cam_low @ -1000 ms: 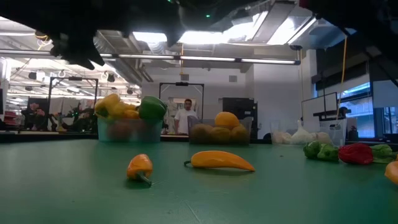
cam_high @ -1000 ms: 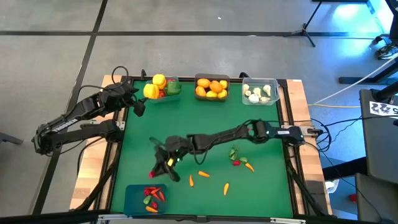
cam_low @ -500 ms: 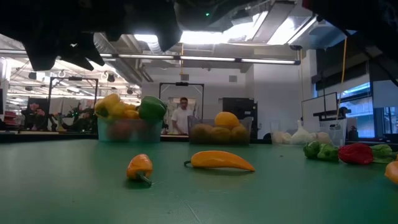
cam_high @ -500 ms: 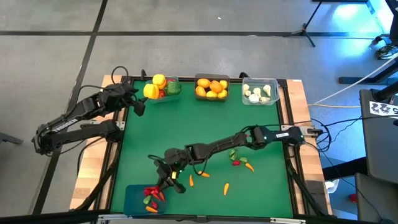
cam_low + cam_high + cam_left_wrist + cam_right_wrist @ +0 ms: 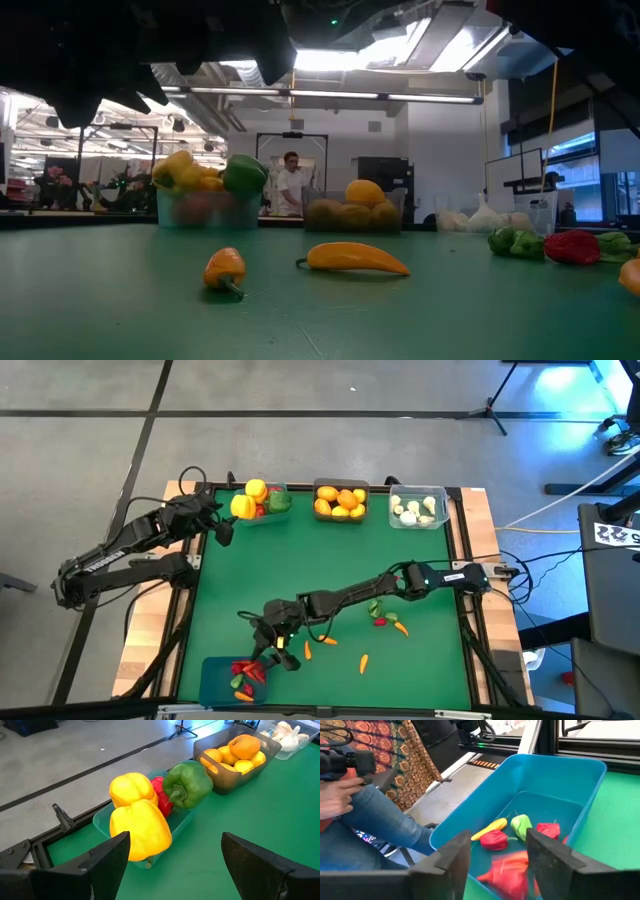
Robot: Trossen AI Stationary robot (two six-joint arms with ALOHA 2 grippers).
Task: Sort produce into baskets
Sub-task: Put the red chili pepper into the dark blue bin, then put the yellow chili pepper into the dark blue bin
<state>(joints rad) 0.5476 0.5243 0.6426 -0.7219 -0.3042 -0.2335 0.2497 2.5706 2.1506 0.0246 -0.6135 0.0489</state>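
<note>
Dropping a chilli into the blue bin

Right gripper (image 5: 492,865) over blue bin (image 5: 212,672) at 7 o'clock, jaws parted, red chilli (image 5: 509,872) just below, apparently falling clear; left gripper (image 5: 172,865) parked open and empty near teal bin (image 5: 262,510) at 11 o'clock

A green table (image 5: 330,550) is framed in pale wood. Yellow (image 5: 140,827), red (image 5: 161,800) and green (image 5: 187,782) peppers are heaped in a teal bin (image 5: 102,817). Orange and yellow fruit is held in a dark grey bin (image 5: 220,782), white garlic (image 5: 415,510) in a clear one. Red, yellow and green pieces are seen in the blue bin (image 5: 555,780). An orange and red patterned cloth (image 5: 375,737) is seen beyond blue jeans (image 5: 375,820).
</note>
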